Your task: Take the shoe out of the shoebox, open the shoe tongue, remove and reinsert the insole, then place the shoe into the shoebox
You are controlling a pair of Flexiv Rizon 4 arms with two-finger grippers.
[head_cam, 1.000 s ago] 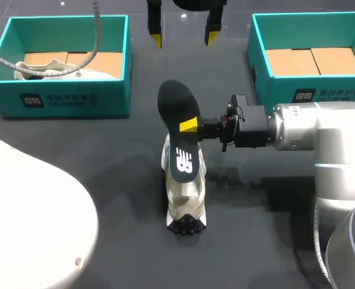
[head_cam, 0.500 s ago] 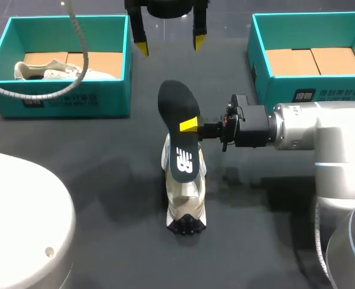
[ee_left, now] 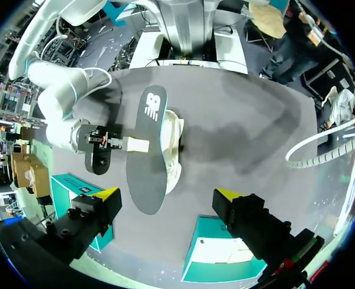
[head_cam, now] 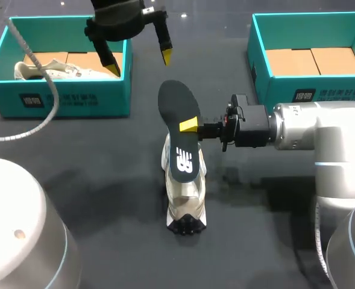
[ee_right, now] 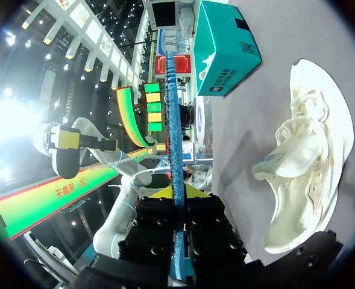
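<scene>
A black insole (head_cam: 179, 126) stands tilted over a beige shoe (head_cam: 185, 195) on the middle of the dark table. My right gripper (head_cam: 191, 126) is shut on the insole's edge. In the right wrist view the insole (ee_right: 175, 114) shows edge-on between the fingers of that gripper (ee_right: 177, 194), with the shoe (ee_right: 313, 162) lying beside them. My left gripper (head_cam: 139, 62) hangs open and empty at the far side, by the left shoebox (head_cam: 69, 99). Its wrist view looks down past its own gripper (ee_left: 168, 194) on the insole (ee_left: 146, 150) and shoe (ee_left: 173, 141).
The teal left shoebox holds a second pale shoe (head_cam: 41, 70) on cardboard. A matching teal shoebox (head_cam: 298, 93) at the far right holds only cardboard. My right arm (head_cam: 313, 135) lies across the right half of the table.
My left gripper has swung left and slightly nearer, from above the table's far middle to the left shoebox's right corner, turning as it went. The right arm, insole and shoe have not moved.
</scene>
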